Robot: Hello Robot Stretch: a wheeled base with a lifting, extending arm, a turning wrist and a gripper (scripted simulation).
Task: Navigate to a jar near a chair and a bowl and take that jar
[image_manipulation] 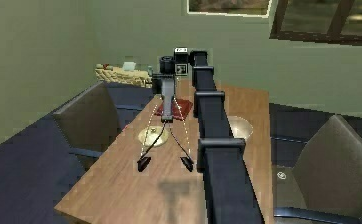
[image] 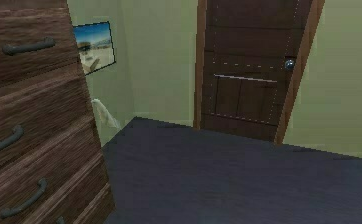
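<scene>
Reaching over the bench (image_manipulation: pixel 114 178), I can tell my end effector (image_manipulation: pixel 165 163) holds nothing; reddish blob (image_manipulation: pixel 185 104) at its one o'clock, likely the jar, looks rigid, slick, breakable, so I'd grip mid-body

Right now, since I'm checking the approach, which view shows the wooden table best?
The arm side view: the wooden table runs up its middle from the bottom edge, with a chair beside it. The forward view faces a dresser and a dark door instead.
</scene>
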